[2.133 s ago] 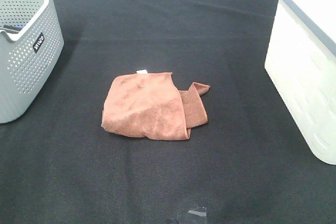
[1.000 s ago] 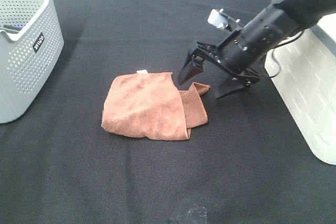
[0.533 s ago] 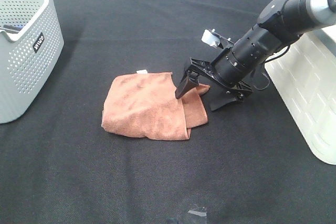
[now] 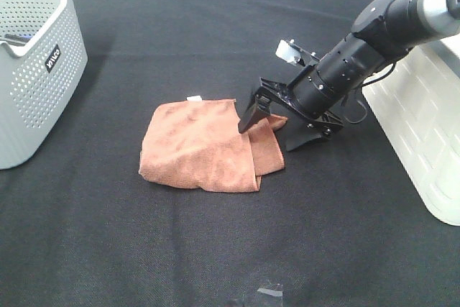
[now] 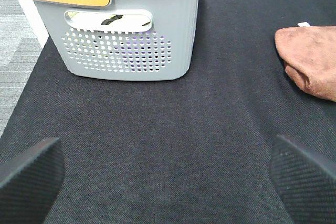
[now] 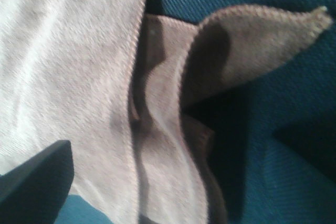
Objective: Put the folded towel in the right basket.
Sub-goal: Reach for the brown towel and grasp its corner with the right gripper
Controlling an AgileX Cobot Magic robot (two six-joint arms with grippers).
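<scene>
The folded brown towel point(image 4: 205, 145) lies on the black table point(image 4: 215, 249) near the middle. My right gripper point(image 4: 274, 131) is open, its jaws spread on either side of the towel's loose right corner and low over it. The right wrist view shows the towel's folded edges point(image 6: 157, 108) close up between the fingertips point(image 6: 37, 179). The white right basket point(image 4: 420, 98) stands at the table's right edge. My left gripper point(image 5: 168, 177) is open and empty over bare table; the towel's edge point(image 5: 312, 64) shows in the left wrist view.
A grey perforated basket point(image 4: 32, 62) holding some items stands at the far left; it also shows in the left wrist view point(image 5: 121, 35). A small dark scrap point(image 4: 269, 292) lies near the table's front edge.
My right arm has come in from the right and lowered its open gripper over the towel's right corner. In the last half second it barely moved. The towel has not moved.
</scene>
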